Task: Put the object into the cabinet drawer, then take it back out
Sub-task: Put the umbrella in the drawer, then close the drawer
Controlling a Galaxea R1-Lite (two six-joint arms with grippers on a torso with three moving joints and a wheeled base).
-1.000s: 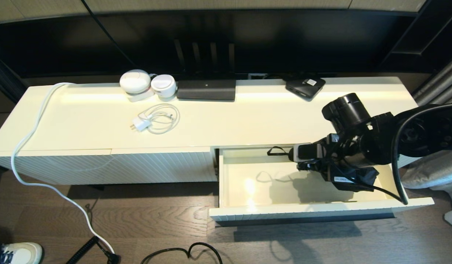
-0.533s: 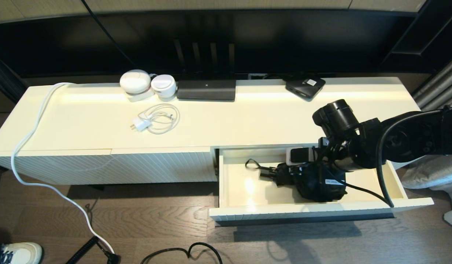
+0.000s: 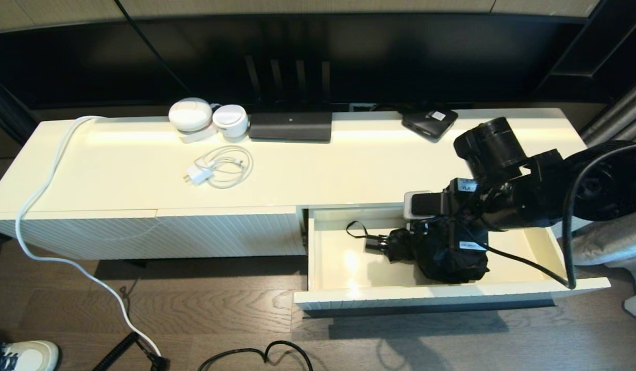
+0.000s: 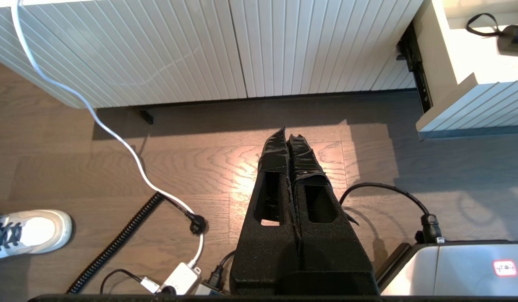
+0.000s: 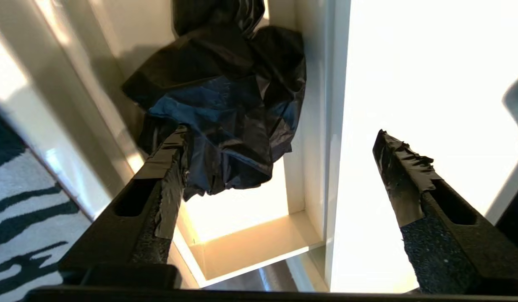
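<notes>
The black folding umbrella point(image 3: 444, 255) lies on the floor of the open cream drawer point(image 3: 452, 294), canopy bunched at the right, short handle point(image 3: 375, 242) and wrist loop point(image 3: 355, 229) pointing left. My right arm point(image 3: 503, 198) hangs over the drawer's back edge. In the right wrist view my right gripper point(image 5: 282, 136) is open wide and holds nothing. The umbrella's fabric point(image 5: 225, 105) lies beyond it, beside one fingertip point(image 5: 175, 147). My left gripper point(image 4: 287, 136) is shut and empty, parked high over the wooden floor left of the drawer point(image 4: 460, 105).
On the cabinet top are a flat black box with a white label point(image 3: 430, 122), a long black box point(image 3: 290, 126), two white round devices point(image 3: 190, 114) and a charger with coiled cable point(image 3: 217, 167). A white cord point(image 3: 39, 190) runs to the floor. Cables point(image 4: 385, 188) lie there.
My right gripper carried the umbrella down into the drawer, let go of it and rose back toward the cabinet edge. The umbrella now rests on the drawer floor.
</notes>
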